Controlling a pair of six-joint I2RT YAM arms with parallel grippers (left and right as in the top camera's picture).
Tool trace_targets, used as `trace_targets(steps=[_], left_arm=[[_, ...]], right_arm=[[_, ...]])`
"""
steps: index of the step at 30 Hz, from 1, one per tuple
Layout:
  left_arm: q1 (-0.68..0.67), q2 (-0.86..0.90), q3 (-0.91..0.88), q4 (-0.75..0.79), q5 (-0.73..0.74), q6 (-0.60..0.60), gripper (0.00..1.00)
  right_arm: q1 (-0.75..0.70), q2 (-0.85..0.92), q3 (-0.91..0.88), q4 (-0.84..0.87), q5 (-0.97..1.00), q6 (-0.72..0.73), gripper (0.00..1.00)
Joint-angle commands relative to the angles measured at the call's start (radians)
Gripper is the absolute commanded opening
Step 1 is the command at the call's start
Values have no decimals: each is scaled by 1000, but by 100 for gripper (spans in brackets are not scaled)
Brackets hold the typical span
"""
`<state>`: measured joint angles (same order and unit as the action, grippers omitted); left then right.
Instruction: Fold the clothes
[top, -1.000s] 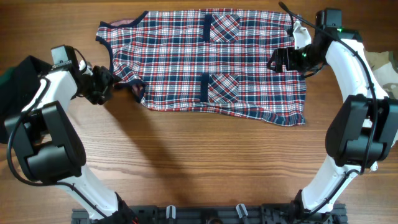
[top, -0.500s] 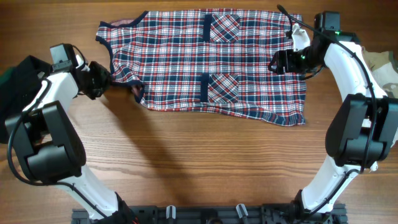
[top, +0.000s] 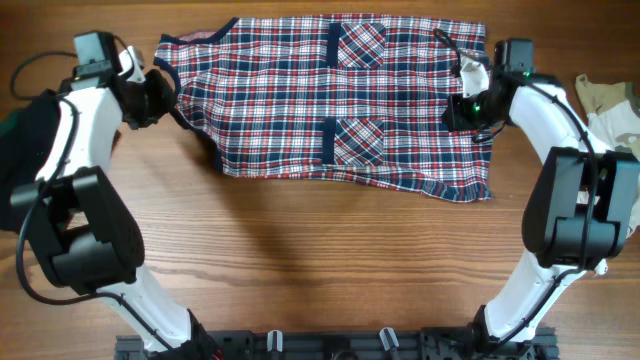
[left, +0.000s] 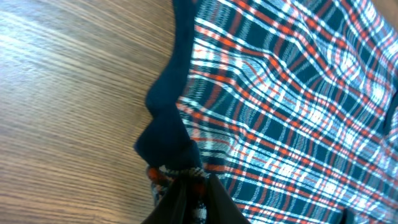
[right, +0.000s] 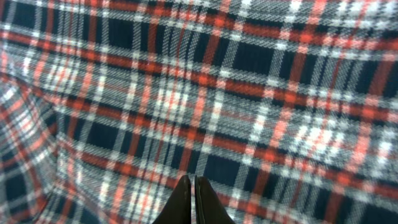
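Observation:
A plaid shirt (top: 300, 90) in navy, red and white lies spread flat across the far half of the wooden table. My left gripper (top: 163, 100) is at its left side, shut on a bunch of plaid cloth beside the navy trim (left: 169, 115). The cloth shows pinched between the dark fingers (left: 217, 202), and the left gripper (left: 194, 180) holds it a little off the wood. My right gripper (top: 453, 112) is over the shirt's right part. In the right wrist view the right gripper (right: 191, 180) has its fingers pressed together over the plaid shirt (right: 261, 93), with no fold showing between them.
A dark garment (top: 22, 130) lies at the table's left edge behind my left arm. Beige cloth (top: 608, 98) sits at the right edge. Bare wood (top: 320, 260) spreads in front of the shirt, down to the black arm mount (top: 320, 345).
My left gripper closed on the shirt's left edge and drew it up and to the left. My right gripper closed and moved down a little over the shirt.

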<state>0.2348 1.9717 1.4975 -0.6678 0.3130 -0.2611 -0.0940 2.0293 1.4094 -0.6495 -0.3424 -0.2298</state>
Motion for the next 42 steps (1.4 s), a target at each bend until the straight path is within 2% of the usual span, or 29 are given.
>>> trace_targets(steps=[1,7,9,14,19,22,24,26,28,30,32,33,35,36,38,40,42], left_arm=[[-32,-5,18,-2,-99,57,11],[-34,-5,18,-10,-171,103,4],[-35,-5,18,-16,-183,154,4],[-35,-5,21,-21,-188,154,4],[-36,-5,27,-21,-365,232,5],[-50,-5,28,-22,-504,288,15],[-77,-6,28,-32,-574,287,25],[-101,-7,28,-51,-639,233,37],[-114,-7,28,-70,-584,130,41],[-114,-6,27,-74,-472,118,41],[-95,-6,27,-56,-448,120,63],[-77,-6,27,-39,-386,139,63],[-28,-2,27,-19,-145,205,64],[0,7,27,-10,-86,204,64],[42,29,27,-3,-85,204,62],[65,69,26,-14,-80,210,56],[62,100,25,-21,-12,254,56]], right_arm=[[5,11,-84,84,6,2,4],[4,22,-173,149,183,84,4],[3,38,-173,155,251,84,4],[-34,51,-173,183,366,100,4],[-50,51,-173,197,365,101,4],[-50,51,-173,197,365,101,4],[-50,51,-173,196,362,102,4],[-50,51,-173,196,361,102,4],[-50,51,-173,196,353,101,4],[-50,51,-173,195,343,102,4],[-50,51,-173,195,343,103,4],[-50,51,-173,196,336,102,4],[-50,51,-173,201,292,102,4],[-50,51,-173,201,290,102,4],[-50,51,-173,201,290,102,4],[-50,51,-173,201,290,103,4],[-50,51,-173,201,290,102,4]])
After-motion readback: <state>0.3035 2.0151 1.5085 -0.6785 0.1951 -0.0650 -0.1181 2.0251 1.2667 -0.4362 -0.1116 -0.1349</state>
